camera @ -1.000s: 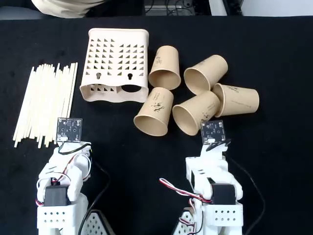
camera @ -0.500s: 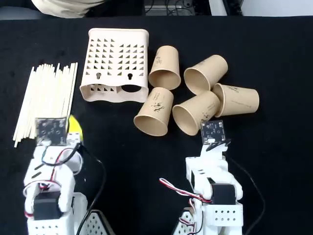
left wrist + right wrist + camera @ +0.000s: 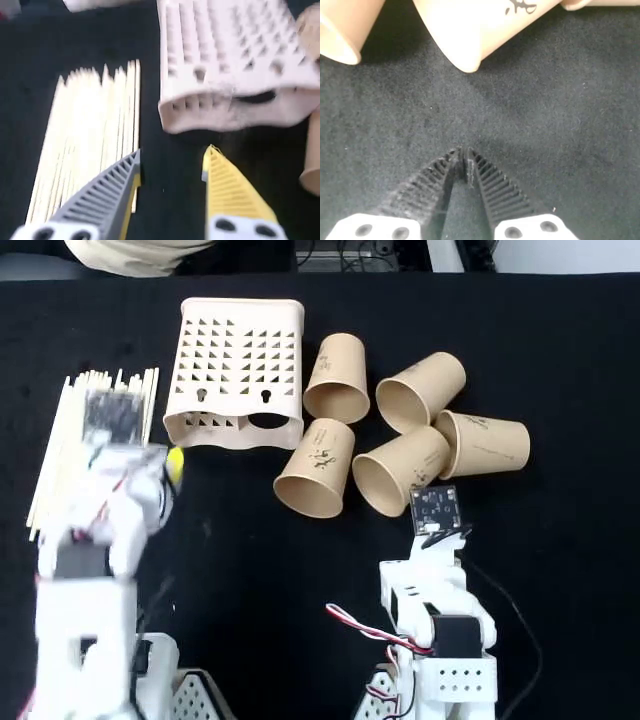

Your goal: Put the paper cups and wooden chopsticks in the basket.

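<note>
Left gripper [image 3: 173,151] half open by the chopsticks, nothing in the basket yet
Jaws parted, empty, above the bundle's basket-side edge, likely lining up for a first pinch; wooden chopsticks [image 3: 52,455] lie flat in a loose row just left of the basket [image 3: 240,370], which lies on its side with its mouth toward the arms, so things could slide in; five paper cups [image 3: 320,465] lie tipped in a cluster on its right; right gripper [image 3: 463,151] closed, empty, low above the black cloth table [image 3: 560,570] near the cups; cables past the far edge
</note>
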You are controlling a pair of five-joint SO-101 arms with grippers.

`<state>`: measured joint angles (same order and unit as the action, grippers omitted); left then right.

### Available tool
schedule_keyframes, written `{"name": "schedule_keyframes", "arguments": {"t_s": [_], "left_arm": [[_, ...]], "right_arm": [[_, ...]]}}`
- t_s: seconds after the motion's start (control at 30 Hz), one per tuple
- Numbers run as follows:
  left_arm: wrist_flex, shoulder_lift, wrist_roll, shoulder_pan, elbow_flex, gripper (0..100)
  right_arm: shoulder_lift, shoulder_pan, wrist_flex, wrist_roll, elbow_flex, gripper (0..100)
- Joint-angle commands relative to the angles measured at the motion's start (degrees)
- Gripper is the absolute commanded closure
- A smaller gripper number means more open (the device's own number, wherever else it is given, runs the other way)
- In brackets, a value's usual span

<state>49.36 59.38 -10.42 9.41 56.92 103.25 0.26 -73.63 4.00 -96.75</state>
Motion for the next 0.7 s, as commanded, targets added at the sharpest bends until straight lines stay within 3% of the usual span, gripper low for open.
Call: {"name": "schedule_keyframes", "arguments": {"t_s": [0.0,0.17,0.43,0.67], "left_arm": [[-1.85,-23.38,-3.87,0.31,-11.30,79],[-9.23,-36.84,-4.48,0.31,-13.58,74],[-25.58,-43.96,-4.04,0.22,-12.09,74],[-38.15,-51.69,3.69,0.66,-12.44,74]], "right_arm": [[3.38,0.70,-0.35,0.26,0.13,98.5],[3.38,0.70,-0.35,0.26,0.13,98.5],[3.38,0.70,-0.35,0.26,0.13,98.5],[3.38,0.70,-0.35,0.26,0.13,98.5]]}}
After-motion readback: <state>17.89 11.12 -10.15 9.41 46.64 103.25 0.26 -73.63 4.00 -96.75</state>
